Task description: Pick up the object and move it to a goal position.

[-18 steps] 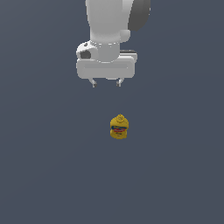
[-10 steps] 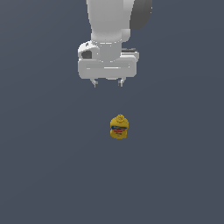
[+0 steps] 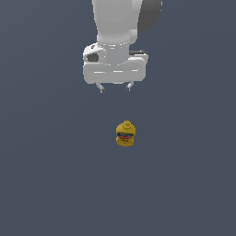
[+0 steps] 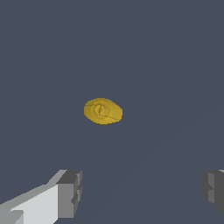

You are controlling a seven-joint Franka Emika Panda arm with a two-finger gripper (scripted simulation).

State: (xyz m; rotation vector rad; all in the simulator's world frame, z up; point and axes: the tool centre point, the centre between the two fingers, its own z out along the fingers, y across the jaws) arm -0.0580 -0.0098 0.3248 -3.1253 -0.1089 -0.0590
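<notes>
The gripper (image 3: 115,87) hangs with its fingers spread wide, gripping nothing, apart from the yellow squeeze bottle (image 3: 125,133) standing upright on the dark grey floor (image 3: 55,175) (the wrist view shows its cap from above)

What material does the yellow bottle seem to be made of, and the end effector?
The yellow bottle: probably smooth plastic, judging by its even yellow colour and printed blue-and-red label. The end effector: pale matte body, plastic or painted metal, with dark grey fingertips; the render leaves it open.
</notes>
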